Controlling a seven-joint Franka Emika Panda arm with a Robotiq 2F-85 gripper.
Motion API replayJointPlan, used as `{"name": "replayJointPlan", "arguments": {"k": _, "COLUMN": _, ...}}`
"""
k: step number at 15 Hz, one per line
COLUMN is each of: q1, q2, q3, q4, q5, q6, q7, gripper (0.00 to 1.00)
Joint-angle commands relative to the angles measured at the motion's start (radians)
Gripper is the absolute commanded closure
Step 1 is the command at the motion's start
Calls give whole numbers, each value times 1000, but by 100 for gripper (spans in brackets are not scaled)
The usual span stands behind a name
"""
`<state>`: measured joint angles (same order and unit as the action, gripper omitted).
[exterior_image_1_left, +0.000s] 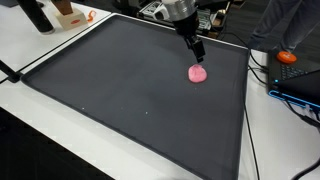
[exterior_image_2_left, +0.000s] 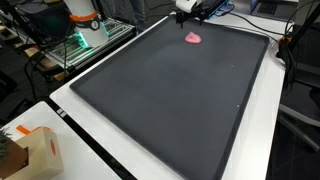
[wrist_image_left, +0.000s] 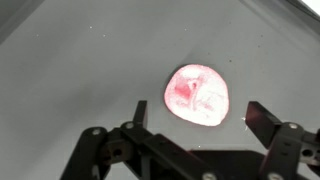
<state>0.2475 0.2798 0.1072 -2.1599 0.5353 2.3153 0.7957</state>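
Note:
A small pink lump lies on the dark mat near its far side; it also shows as a pink spot in the other exterior view. In the wrist view the pink lump is rounded, with a redder fold in its middle. My gripper hangs just above and behind it, open, with nothing between its fingers. From the wrist, the gripper frames the lump's near edge, one fingertip on the left and the other on the right, both apart from it.
The mat sits on a white table. An orange object and cables lie past the mat's edge. A cardboard box stands at a table corner, and a rack with green light stands beside the table.

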Motion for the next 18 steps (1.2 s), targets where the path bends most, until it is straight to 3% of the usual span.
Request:
{"name": "replayJointPlan", "arguments": {"k": 1, "q1": 6, "q2": 6, "q3": 22, "q4": 66, "q5": -150, "q6": -77, "q7": -29, "gripper": 0}}
{"name": "replayJointPlan", "arguments": {"k": 7, "q1": 19, "q2": 26, "q3": 55, "q4": 183, "q5": -303, "q6": -199, "q7": -168, "gripper": 0}}
{"name": "replayJointPlan", "arguments": {"k": 13, "q1": 52, "q2": 30, "q3": 72, "q4": 246, "q5": -437, "q6": -239, "q7": -340, "gripper": 0}}
{"name": "replayJointPlan", "arguments": {"k": 14, "q1": 45, "q2": 16, "q3": 67, "q4": 220, "q5": -392, "q6": -213, "q7": -288, "gripper": 0}}
{"name": "replayJointPlan", "arguments": {"k": 18, "q1": 51, "q2": 17, "q3": 71, "q4": 230, "q5": -412, "q6": -216, "q7": -330, "gripper": 0}}
